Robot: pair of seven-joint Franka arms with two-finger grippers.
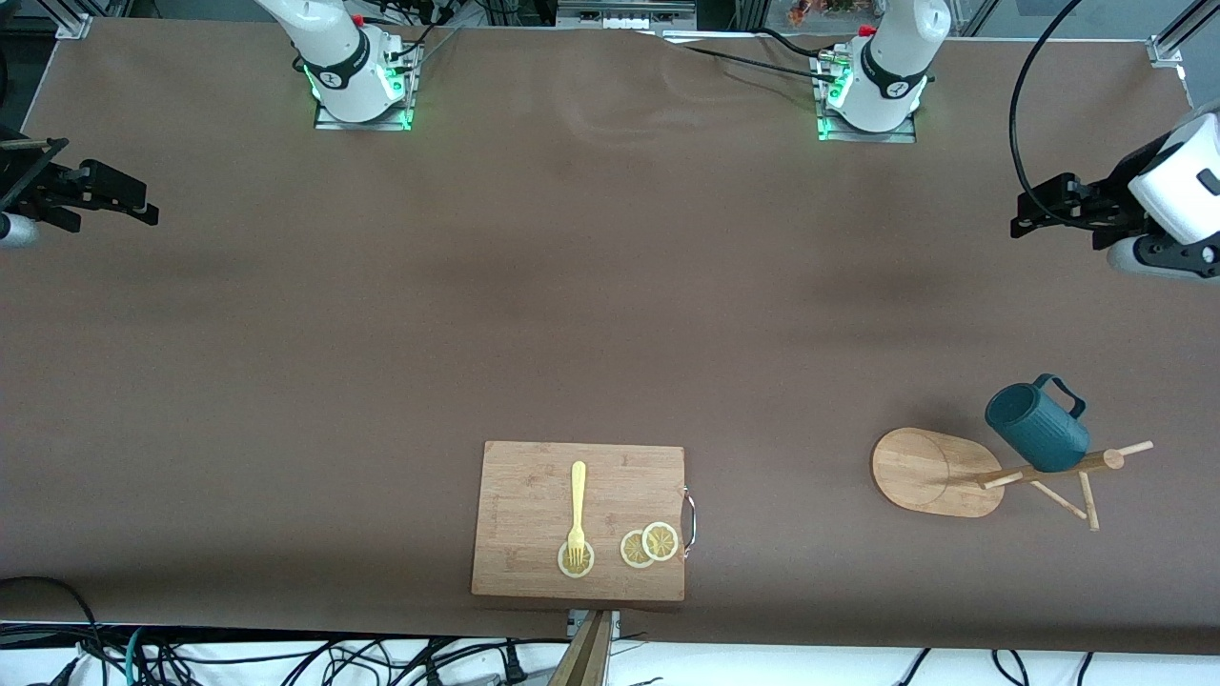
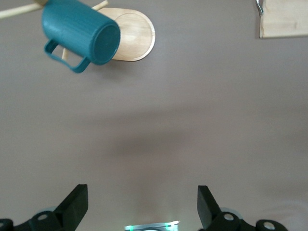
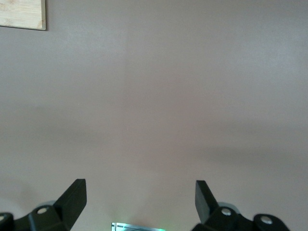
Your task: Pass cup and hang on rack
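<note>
Teal ribbed cup [image 1: 1037,429] hangs on your light wooden mug rack [image 1: 939,472], toward the left arm's end of the desk. Your left hand [image 1: 1034,211] and right hand [image 1: 129,198] wait released over bare desk [image 1: 572,286] at their own ends.

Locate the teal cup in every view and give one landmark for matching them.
Front view: cup hangs on the rack, toward the left arm's end of the table.
Left wrist view: cup at the top corner, over the rack's oval base.
Right wrist view: not in it.
Shared landmark: cutting board.
</note>
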